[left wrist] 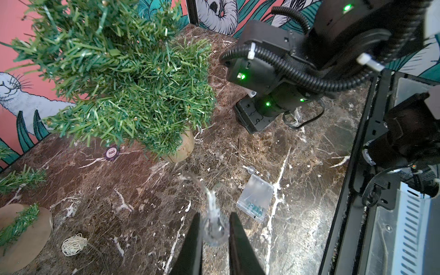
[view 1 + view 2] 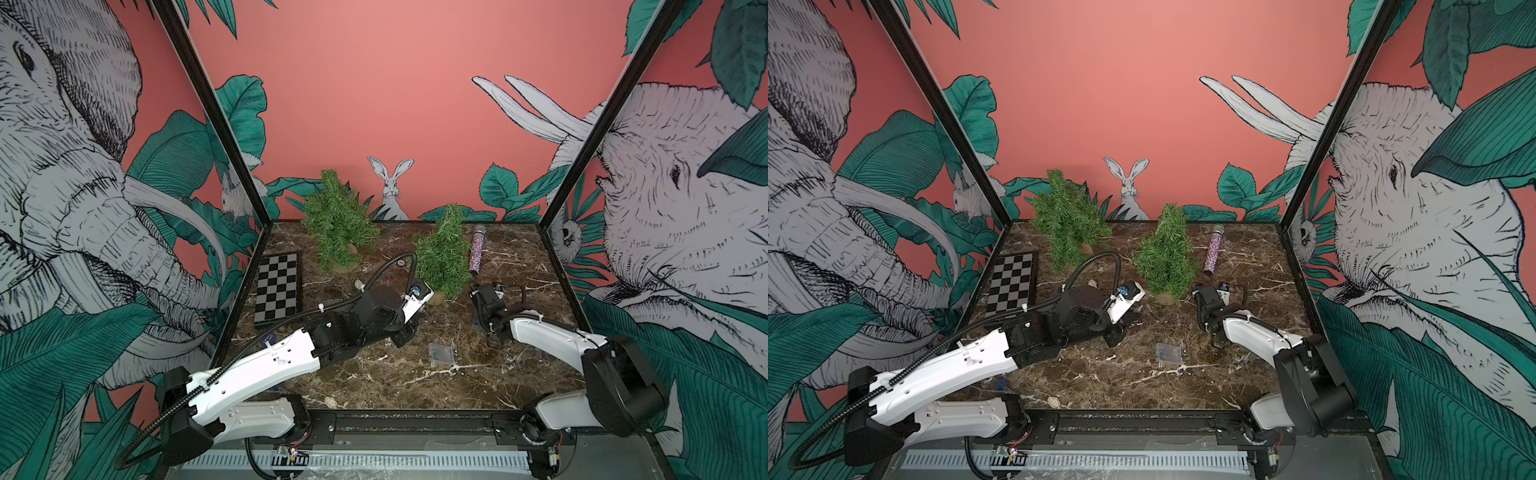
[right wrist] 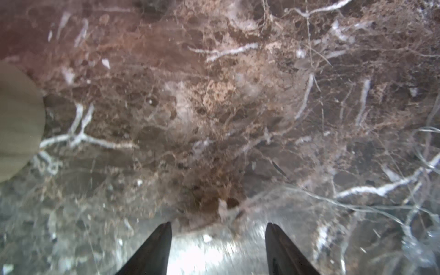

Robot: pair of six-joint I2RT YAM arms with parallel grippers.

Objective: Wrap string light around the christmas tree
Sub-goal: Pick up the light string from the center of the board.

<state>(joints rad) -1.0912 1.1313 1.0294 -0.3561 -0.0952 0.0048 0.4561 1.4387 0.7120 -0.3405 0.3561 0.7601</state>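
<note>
Back tree: second green bristly artificial tree [image 2: 338, 216], far left-rear of the brown marble-look tabletop [image 2: 374, 382]. Bare, well apart from both claws. Prob. not the target.
Left claw [image 1: 215, 215]: narrow, pinched on a clear round bulb of the thin clear-wire string light [image 1: 215, 229]. Wire leaves the bulb fwd, away from the claw, twd the near tree's base.
Near tree: green bristly artificial christmas tree [image 2: 442, 257] on a round wooden base, upright, mid-table. No wire on it that I can make out.
Battery box: clear plastic rectangular battery box [image 2: 441, 354], flat on the table btw the two claws, on the front side of the near tree.
Right claw [image 3: 218, 223]: wide, nothing btw the fingers, low over bare tabletop. Fine wire loops [image 3: 427, 129] lie off to one side, apart from the fingers.
Key relation: christmas tree stands just beyond the left claw and slightly to its right, trunk axis vertical. So the held string must travel sideways round an upright axis.
Nearer arm: left, by my read. It also has the string, so it likely leads and the right claw takes over behind the tree.
Stage: early, wrap not yet begun.
</note>
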